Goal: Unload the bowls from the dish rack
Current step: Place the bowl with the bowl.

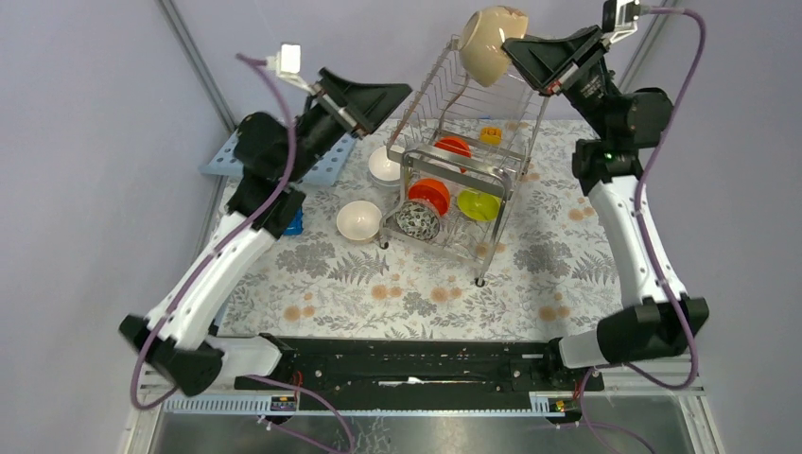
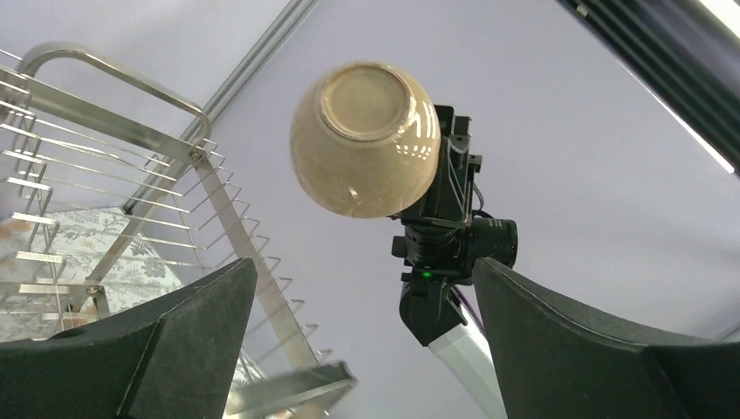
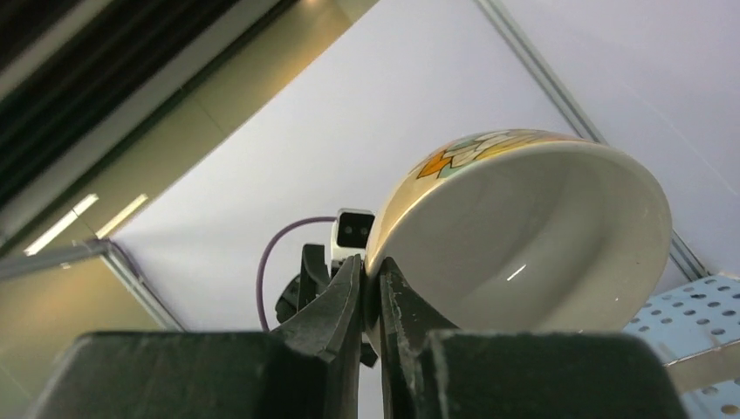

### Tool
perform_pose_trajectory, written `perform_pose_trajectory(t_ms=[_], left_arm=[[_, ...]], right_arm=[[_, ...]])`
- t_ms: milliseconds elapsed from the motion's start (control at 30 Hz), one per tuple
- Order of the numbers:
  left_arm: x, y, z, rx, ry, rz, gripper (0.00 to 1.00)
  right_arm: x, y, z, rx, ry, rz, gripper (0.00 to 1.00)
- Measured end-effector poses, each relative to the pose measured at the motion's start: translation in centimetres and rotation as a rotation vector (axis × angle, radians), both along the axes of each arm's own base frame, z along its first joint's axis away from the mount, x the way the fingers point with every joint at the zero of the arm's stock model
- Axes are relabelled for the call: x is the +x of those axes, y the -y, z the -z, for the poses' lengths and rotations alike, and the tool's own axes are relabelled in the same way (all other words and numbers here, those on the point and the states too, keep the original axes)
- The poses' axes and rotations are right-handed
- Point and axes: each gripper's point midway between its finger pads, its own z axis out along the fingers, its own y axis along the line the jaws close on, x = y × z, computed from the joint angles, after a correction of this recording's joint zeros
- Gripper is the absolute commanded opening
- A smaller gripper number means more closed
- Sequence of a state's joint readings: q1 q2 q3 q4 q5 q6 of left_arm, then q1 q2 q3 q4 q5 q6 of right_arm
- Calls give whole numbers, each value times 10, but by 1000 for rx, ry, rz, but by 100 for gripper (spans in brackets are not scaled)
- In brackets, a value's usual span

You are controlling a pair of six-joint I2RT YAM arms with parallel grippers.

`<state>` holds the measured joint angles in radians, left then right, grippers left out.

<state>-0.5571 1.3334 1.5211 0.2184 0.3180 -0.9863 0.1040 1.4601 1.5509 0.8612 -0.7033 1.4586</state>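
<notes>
No writing, number or brand can be read in any view. The cream bowl (image 3: 524, 244) carries only a painted leaf pattern, partly orange, near its rim.

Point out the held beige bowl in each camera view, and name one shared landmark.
Top: beige bowl at top centre, above the dish rack.
Left wrist: beige bowl upper centre, underside showing.
Right wrist: beige bowl right of centre, inside showing.
Shared landmark: the right hand pinching its rim.

Right hand (image 3: 371, 272) hides part of the cream bowl (image 3: 524, 244).
</notes>
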Motion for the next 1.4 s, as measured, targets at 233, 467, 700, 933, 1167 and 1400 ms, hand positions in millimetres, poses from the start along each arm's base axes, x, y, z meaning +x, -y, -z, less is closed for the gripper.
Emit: perform_pose_trajectory(t_ms=[233,467,700,933,1167,1400], left_arm=[[-50,-54,4,-51,-26,-108,99],[-72,-79,80,64,-203,-170,99],[-91,-100,151,205,-346,-224,99],[-106,-116,208,296,-447,-258,99],[-109,-123,234,355,-494,-282,99],[-106,-131,254,443,-517,-325,99]], right_arm=[[-104,-13,-25,-145,145,5,0],[-230,-2,-26,-309,320,58,0],[-278,7,-14,-379,400,69,0],[-240,-6,42,-444,225,-3,0],[-242,-7,111,-510,86,-56,0],[-251,-8,164,-552,9,-117,0]])
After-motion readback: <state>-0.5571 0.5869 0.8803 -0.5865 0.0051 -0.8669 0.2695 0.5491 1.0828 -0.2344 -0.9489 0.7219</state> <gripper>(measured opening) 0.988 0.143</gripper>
